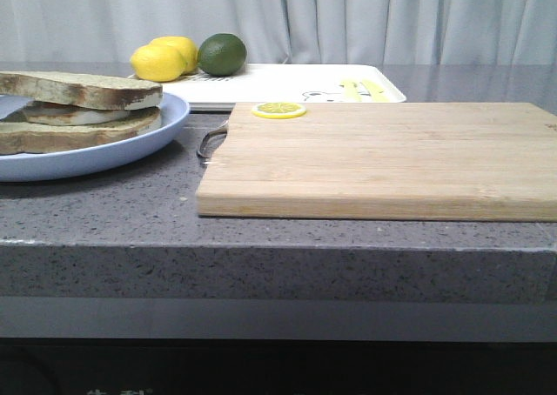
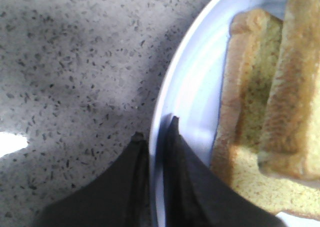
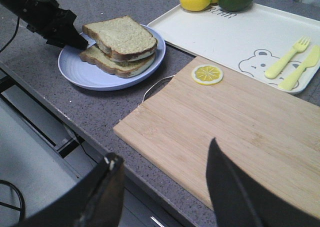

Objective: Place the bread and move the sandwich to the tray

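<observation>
The sandwich (image 1: pixel 78 108) is two slices of greenish-tan bread with a white egg layer between them. It lies on the round pale blue plate (image 1: pixel 130 147) at the left of the counter. My left gripper (image 2: pixel 156 127) is shut on the plate's rim (image 2: pixel 195 87), one finger above and one below, beside the sandwich (image 2: pixel 260 112). The right wrist view also shows the left gripper (image 3: pixel 80 41) at the plate (image 3: pixel 85 69). The white tray (image 1: pixel 287 82) lies at the back. My right gripper (image 3: pixel 163 151) is open and empty over the counter's front edge.
A wooden cutting board (image 1: pixel 392 156) fills the centre and right, with a lemon slice (image 1: pixel 278 110) at its far left corner. Two lemons (image 1: pixel 161 62) and a lime (image 1: pixel 222 53) sit at the tray's left end. A yellow fork and knife (image 3: pixel 287 62) lie on the tray.
</observation>
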Available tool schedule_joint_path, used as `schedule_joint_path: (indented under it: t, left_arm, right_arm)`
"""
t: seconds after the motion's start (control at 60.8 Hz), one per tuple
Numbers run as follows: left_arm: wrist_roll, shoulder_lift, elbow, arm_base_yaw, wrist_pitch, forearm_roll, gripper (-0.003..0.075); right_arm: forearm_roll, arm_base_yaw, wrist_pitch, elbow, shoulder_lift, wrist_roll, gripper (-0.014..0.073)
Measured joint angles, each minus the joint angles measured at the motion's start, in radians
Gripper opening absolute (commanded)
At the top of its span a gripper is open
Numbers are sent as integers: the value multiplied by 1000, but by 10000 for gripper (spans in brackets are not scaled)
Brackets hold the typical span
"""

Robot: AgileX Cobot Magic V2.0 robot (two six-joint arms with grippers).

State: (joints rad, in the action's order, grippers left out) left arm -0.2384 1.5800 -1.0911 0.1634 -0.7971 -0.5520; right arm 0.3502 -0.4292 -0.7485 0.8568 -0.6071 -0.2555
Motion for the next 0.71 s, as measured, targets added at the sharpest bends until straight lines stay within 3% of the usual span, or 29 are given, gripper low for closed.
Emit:
schedule_joint_path:
  t: [0.444, 0.707]
  left_arm:
    - [0, 0, -72, -3, -34, -14, -20]
    - [-11, 2, -182, -77, -53, 12, -20]
  right_arm:
    - [0, 0, 0, 0, 0, 0, 402]
    - [0, 0, 0, 0, 0, 0, 402]
